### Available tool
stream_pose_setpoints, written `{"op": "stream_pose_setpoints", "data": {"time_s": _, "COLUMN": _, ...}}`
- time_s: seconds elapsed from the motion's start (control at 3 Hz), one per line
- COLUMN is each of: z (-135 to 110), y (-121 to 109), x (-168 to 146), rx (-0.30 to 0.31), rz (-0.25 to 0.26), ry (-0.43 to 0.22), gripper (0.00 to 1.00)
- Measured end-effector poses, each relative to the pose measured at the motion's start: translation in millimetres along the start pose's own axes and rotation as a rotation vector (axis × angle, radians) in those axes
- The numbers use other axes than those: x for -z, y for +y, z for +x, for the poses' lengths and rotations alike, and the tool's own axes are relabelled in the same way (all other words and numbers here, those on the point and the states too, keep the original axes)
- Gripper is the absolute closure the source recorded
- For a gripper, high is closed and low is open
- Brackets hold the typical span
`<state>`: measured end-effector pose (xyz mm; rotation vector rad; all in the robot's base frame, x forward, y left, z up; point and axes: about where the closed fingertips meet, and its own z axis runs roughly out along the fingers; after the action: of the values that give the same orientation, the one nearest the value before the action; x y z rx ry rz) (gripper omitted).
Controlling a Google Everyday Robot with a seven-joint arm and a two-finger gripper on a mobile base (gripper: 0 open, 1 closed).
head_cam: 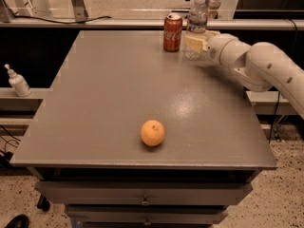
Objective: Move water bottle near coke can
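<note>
Grey tabletop (118,94), matte, with three things on it. Water bottle (196,19) stood upright at the far edge, base apparently on the surface, just beside the coke can (173,32) on the can's right; a narrow gap showed between them, not touching. Gripper (194,42) sat low on the bottle, a pale pad flush across its lower body below the label band, but I read the jaws as opening rather than clamped on it. The low hold had probably kept the tall, light bottle from tipping and left the cap and neck free. White arm (266,65) reached in from the right side, which kept it away from the can. Judged the placement as good as done: the bottle was already near the can, and what remained was to finish letting go and back away to the right without nudging either one. Main risk noted: a finger dragging the bottle into the can on release. Orange fruit (152,133) lay well apart near the front edge. Small white pump bottle (18,82) stood off the table on a ledge at left.
</note>
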<state>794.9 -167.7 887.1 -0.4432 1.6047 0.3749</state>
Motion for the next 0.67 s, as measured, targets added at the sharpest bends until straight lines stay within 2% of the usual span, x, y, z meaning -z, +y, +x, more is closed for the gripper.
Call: {"op": "stream_pose_setpoints", "data": {"time_s": 0.67, "z": 5.2, "y": 0.4, "x": 0.8, "rx": -0.006, "rz": 0.003, "ry": 0.008, "gripper": 0.13}}
